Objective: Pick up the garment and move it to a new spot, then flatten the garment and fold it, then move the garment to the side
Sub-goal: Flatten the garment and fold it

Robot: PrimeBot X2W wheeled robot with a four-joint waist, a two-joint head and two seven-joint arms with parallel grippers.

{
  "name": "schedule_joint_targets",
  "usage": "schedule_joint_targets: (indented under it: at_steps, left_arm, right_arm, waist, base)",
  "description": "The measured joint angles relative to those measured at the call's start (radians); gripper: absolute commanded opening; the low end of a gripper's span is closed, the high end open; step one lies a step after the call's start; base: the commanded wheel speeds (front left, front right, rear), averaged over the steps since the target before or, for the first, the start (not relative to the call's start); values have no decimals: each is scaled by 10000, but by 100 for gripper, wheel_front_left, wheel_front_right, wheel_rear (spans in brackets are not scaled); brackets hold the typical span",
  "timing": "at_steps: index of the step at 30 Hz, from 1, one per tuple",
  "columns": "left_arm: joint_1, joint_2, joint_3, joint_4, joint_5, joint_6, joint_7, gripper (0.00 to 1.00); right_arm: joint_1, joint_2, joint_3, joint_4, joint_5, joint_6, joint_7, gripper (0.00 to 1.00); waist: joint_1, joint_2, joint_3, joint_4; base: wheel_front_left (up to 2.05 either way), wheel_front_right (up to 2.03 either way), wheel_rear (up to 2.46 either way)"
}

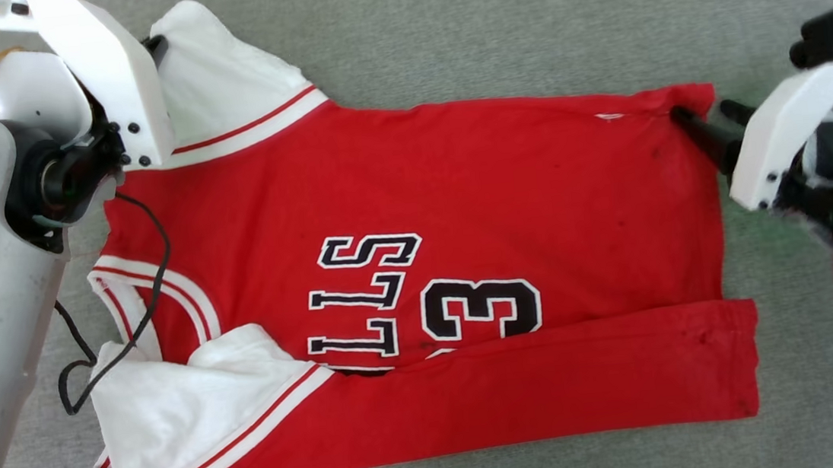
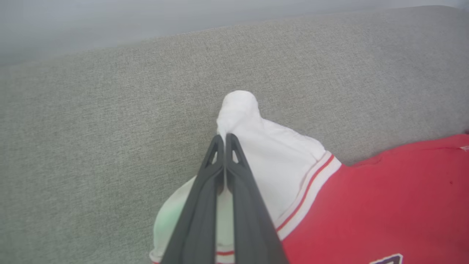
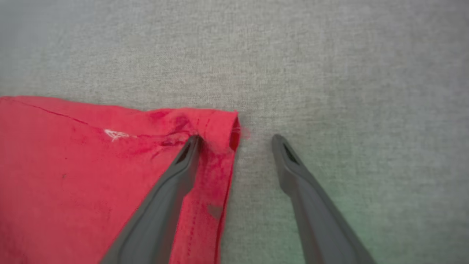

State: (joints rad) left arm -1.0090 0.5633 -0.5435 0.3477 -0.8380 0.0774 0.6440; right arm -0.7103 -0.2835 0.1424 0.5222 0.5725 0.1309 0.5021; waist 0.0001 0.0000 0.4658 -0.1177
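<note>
Where near long edge folds over, red band runs 7 to 4 o'clock across garment point(image 1: 457, 184); white near sleeve point(image 1: 174, 418), striped trim, bunched at 8 o'clock. Centre: black white-edged "LLS" and "3" on flat red body. At 10 o'clock far sleeve point(image 2: 271, 146), tip pinched in left gripper point(image 2: 224, 137), jaws together. At 3 o'clock right gripper point(image 3: 236, 139) spread wide: one finger on red hem corner, other on bare cloth. Grey woven surface point(image 1: 518, 18) under all, garment lying mid-surface.
</note>
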Motion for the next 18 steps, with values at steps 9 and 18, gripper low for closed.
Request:
schedule_joint_targets:
  at_steps: [9,18]
  left_arm:
    - [60,15,-2,-263,-15,-77,-228,0]
    - [473,-17,217,-180,-282,-157,-742,0]
  right_arm:
    - [-1376,-247,487,1285,194,0,2176,0]
    - [-1475,-284,826,1053,441,-2,1789,0]
  waist:
    - [-1,0,173,250]
    - [0,0,-298,257]
  base:
    - [0,0,0]
    - [0,0,0]
